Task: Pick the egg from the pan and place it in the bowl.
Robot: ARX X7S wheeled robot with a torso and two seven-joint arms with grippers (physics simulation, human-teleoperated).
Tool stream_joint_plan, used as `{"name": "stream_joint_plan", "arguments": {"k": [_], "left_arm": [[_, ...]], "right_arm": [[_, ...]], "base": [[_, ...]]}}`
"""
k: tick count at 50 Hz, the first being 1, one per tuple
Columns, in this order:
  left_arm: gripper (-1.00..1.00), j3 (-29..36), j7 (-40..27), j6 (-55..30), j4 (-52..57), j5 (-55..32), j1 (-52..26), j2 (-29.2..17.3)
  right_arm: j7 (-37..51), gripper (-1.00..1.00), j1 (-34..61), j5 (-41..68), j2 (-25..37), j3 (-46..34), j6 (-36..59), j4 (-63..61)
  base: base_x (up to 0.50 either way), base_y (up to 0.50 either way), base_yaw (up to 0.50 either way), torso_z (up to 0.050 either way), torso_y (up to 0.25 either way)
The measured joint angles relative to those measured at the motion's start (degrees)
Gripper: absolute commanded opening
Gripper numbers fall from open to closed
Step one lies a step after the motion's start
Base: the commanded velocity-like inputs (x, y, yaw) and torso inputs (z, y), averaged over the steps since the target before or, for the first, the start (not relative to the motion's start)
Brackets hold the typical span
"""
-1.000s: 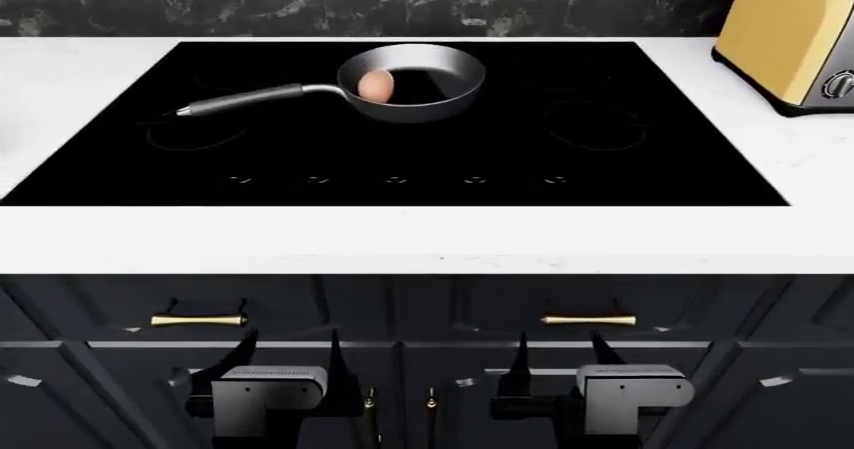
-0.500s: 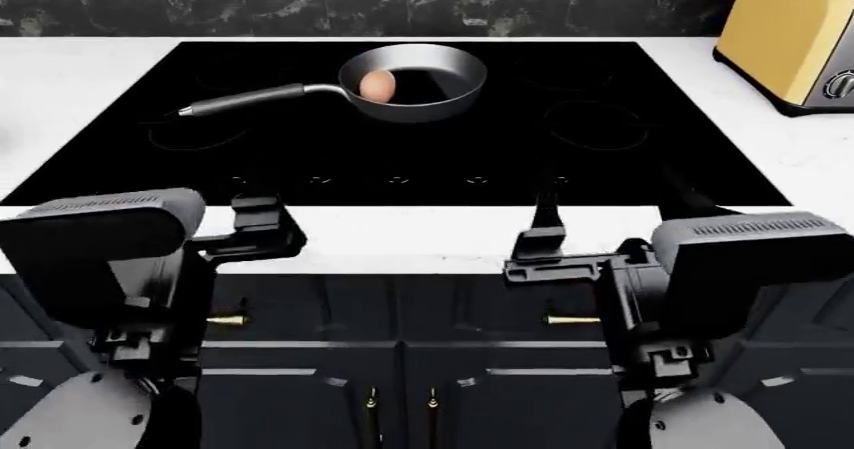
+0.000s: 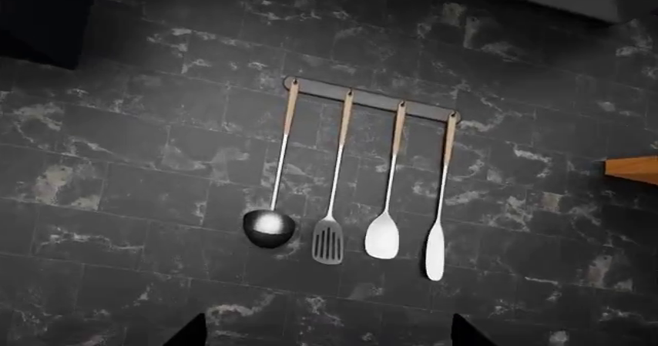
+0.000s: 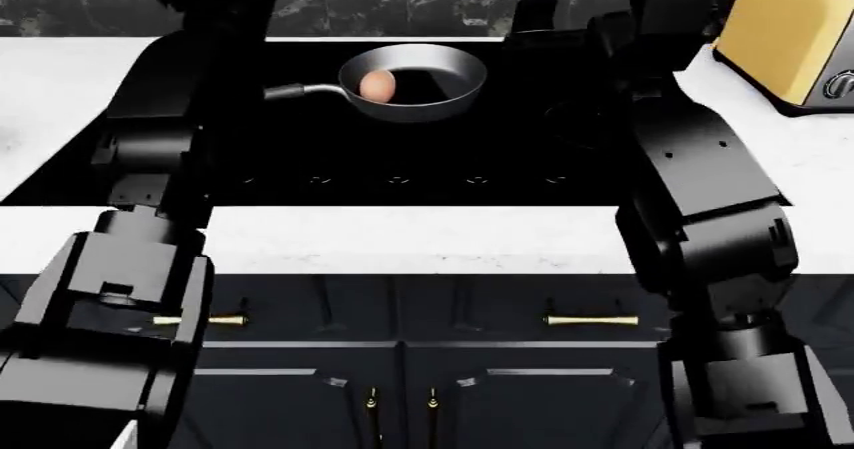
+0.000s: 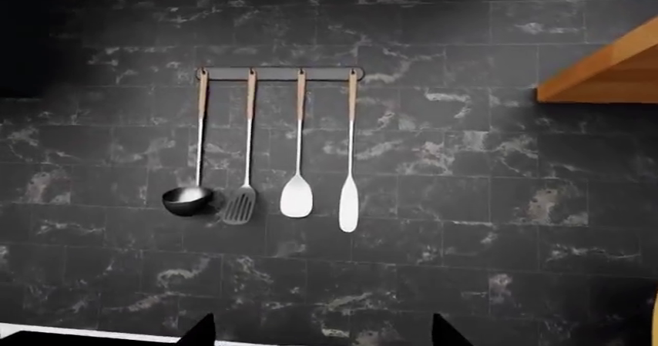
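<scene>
The counter (image 4: 400, 239) carries a black hob (image 4: 441, 149); at the hob's back sits the pan (image 4: 412, 81), with the egg (image 4: 378, 85) in its left half. No bowl shows. Both hands are raised and face the wall; only spread fingertips show, so both seem wide. Best lower one hand straight over the egg.

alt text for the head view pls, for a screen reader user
An orange-brown egg sits in a dark frying pan on a black cooktop set in a white counter. Both black robot arms are raised at either side, their end effectors partly in view at the top. A yellow toaster stands at the far right.
</scene>
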Motion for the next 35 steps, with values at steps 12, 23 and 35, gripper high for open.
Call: {"name": "stream_joint_plan", "arguments": {"k": [12, 23, 35], "left_arm": [[1.00, 8.4, 7.5, 5.5, -18.7, -7.3, -7.7, 4.8], [1.00, 25.8, 9.5, 7.2, -23.7, -25.0, -10.9, 6.2], [1.00, 40.3, 10.8, 6.6, -24.8, -40.6, -12.7, 6.6]], "right_arm": [[-2.1, 1.00, 7.2, -1.6, -2.2, -1.0, -5.5, 18.2], [-4.7, 1.00, 10.8, -2.1, -4.0, -0.9, -12.3, 31.5], [-7.0, 1.00, 12.4, -1.3, -5.3, -0.8, -14.9, 38.2]], "base": [[0.00, 0.00, 0.00, 0.000, 0.000], [0.00, 0.00, 0.00, 0.000, 0.000], [0.00, 0.00, 0.00, 0.000, 0.000]]}}
